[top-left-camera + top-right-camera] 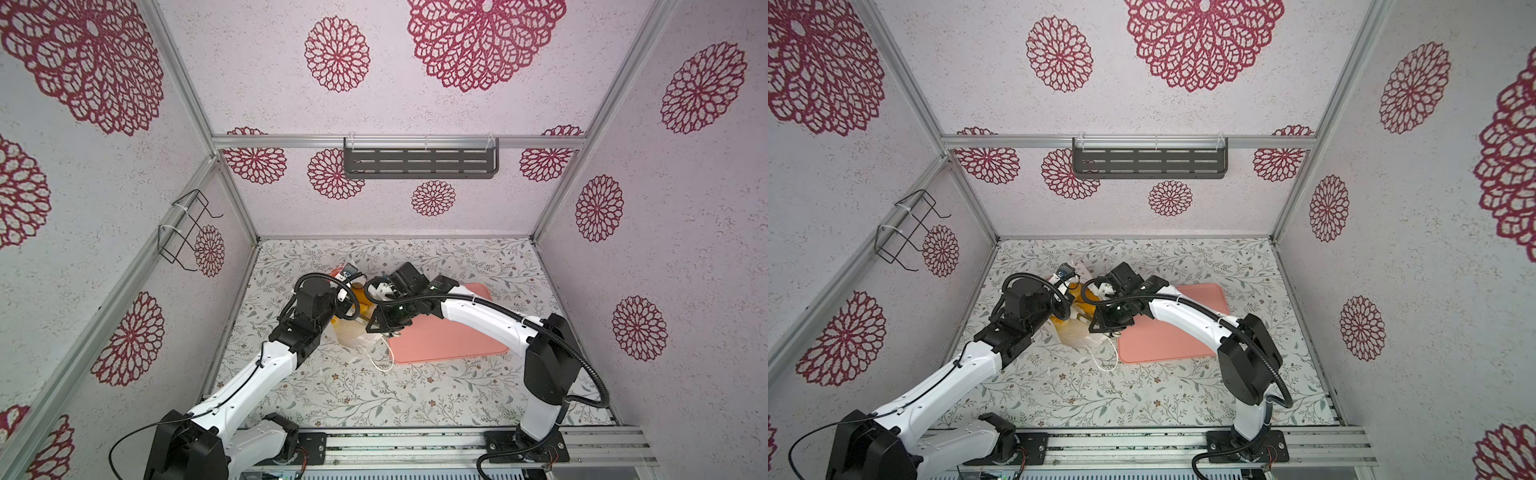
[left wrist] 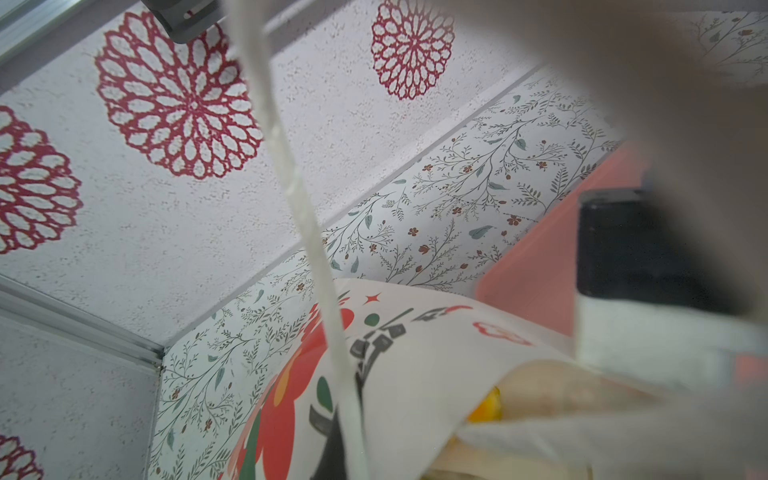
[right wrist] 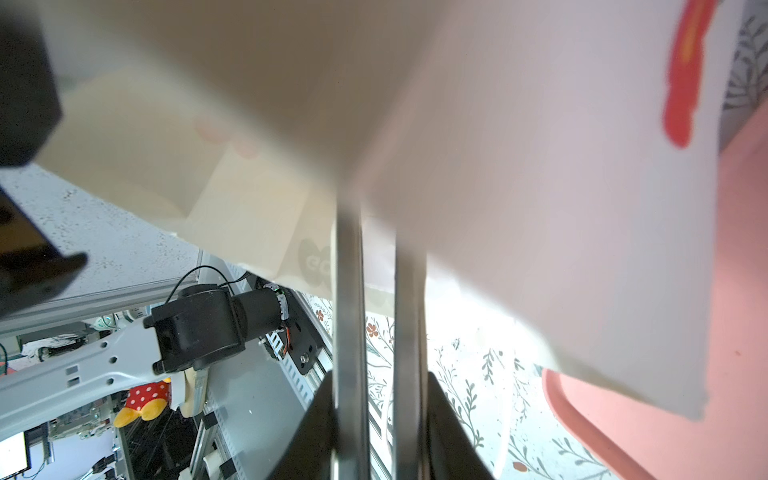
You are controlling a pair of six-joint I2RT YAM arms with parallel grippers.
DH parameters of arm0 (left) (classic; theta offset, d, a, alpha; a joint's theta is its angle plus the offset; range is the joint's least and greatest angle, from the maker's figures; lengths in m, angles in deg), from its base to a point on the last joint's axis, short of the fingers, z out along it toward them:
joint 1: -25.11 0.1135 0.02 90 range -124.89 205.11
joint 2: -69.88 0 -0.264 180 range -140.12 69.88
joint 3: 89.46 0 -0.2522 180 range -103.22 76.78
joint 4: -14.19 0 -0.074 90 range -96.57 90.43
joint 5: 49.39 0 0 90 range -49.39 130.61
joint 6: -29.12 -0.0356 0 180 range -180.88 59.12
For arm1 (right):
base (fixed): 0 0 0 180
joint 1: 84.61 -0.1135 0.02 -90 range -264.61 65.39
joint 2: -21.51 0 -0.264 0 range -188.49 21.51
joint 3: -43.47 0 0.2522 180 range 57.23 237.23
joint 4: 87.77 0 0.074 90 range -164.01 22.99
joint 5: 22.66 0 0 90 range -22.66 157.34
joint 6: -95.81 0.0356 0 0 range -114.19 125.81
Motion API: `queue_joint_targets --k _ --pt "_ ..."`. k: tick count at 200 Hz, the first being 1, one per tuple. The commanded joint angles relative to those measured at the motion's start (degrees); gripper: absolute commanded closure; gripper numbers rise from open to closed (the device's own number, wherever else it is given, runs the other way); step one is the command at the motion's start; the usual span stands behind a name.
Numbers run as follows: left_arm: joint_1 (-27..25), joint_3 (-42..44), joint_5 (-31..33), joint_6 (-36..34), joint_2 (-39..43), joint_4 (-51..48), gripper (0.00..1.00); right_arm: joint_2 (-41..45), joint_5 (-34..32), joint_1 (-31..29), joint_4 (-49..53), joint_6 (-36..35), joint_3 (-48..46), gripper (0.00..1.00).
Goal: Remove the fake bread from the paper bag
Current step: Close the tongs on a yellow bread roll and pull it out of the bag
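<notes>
On the floral table, the white paper bag with a red flower print slumps at the pink tray's left edge. Glossy golden fake bread shows in its mouth. The left gripper's jaws are pressed together, apparently on the bag's rim. The right gripper's jaws are a little open, their tips disappearing behind paper; whether they are moving cannot be told.

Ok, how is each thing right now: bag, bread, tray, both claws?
paper bag, slumped on the table, mouth open
fake bread, inside the bag, barely showing
pink tray, flat on table, no bread on it
left gripper, shut, at the bag
right gripper, nearly closed, tips hidden by bag paper
</notes>
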Motion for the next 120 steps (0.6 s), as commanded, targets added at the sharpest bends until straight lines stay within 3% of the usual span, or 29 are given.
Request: queue_joint_targets --k 1,15,120 --pt "-0.71 -0.32 0.25 -0.92 0.35 2.75 1.00 7.74 -0.49 -2.67 0.96 0.91 -2.58 0.89" --pt "-0.70 -0.31 0.56 -1.08 0.39 2.83 1.00 10.87 -1.97 -3.30 1.37 1.88 -4.79 1.00" --pt "-0.72 -1.63 4.29 0.57 -1.62 2.22 1.00 33.18 -11.39 -3.49 14.49 7.47 -14.98 1.00"
